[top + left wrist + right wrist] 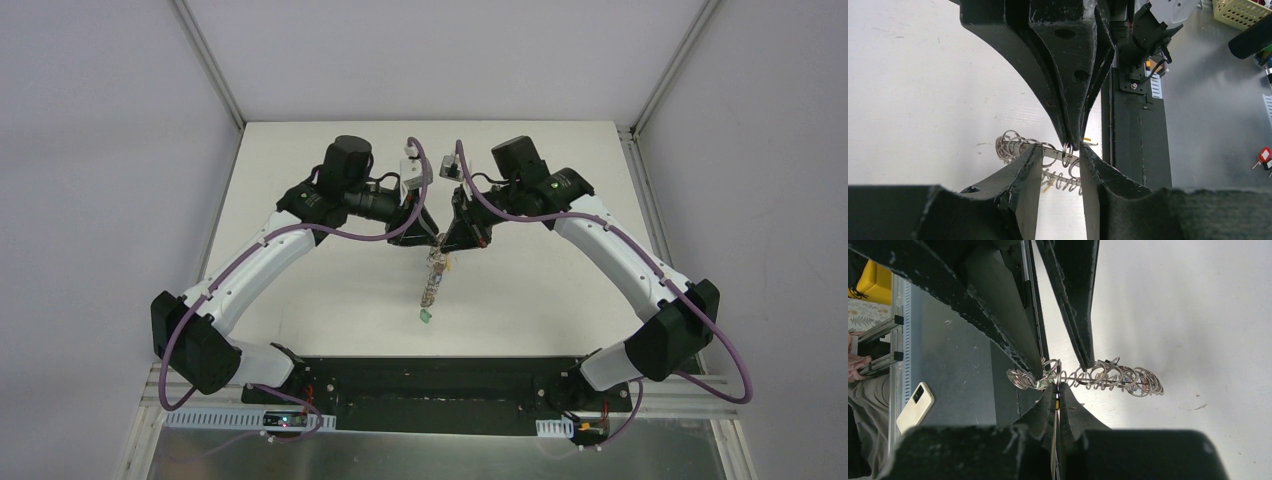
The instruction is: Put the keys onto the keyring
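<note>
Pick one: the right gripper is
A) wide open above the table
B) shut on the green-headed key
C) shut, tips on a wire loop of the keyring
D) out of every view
C: in the left wrist view the right gripper has its tips pressed together with no gap, right on a small wire loop of the keyring.

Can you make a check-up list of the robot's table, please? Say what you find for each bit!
Surface: white table, faint scuffs.
Job's things: keyring fringed with wire loops, between the grippers; green key at its near end.
Clutter: nothing seen.
Grippers: left gripper open, astride the keyring; right gripper shut on one of its loops.
Cables: purple cable along each arm.
Surroundings: phone and yellow basket off the table.
</note>
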Controlling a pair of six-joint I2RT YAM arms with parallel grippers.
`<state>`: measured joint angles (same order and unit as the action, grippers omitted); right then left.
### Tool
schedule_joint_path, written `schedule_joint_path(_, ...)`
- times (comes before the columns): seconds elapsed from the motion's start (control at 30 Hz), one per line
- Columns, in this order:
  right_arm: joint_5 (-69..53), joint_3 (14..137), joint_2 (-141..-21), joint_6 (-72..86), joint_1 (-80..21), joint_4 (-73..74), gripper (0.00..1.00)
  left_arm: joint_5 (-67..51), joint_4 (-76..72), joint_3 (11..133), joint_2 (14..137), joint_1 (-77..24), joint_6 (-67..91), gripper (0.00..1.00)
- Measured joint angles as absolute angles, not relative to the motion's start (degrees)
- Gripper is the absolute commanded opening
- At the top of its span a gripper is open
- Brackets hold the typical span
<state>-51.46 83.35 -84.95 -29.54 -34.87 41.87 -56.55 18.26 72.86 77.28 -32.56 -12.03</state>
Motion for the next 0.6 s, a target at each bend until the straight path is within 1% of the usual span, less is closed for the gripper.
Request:
schedule_joint_path(0.17, -51.5, 83.4, -84.9, -29.4, -34.8, 41.9, 0.00, -56.8, 18.2, 72.3, 77.6, -33.0, -12.1, 0.23)
schedule_joint_path(0.53, -51.9, 83.4, -84.9, -28.8, -34.3, 41.5, 0.00, -56.9, 17.9, 71.1, 77.6, -33.0, -12.2, 0.00)
schedule_joint_path(0.6, -51.9, 83.4, -84.9, -28.7, -34.3, 41.5, 0.00, -56.9, 17.8, 71.1, 77.6, -33.0, -11.9, 0.00)
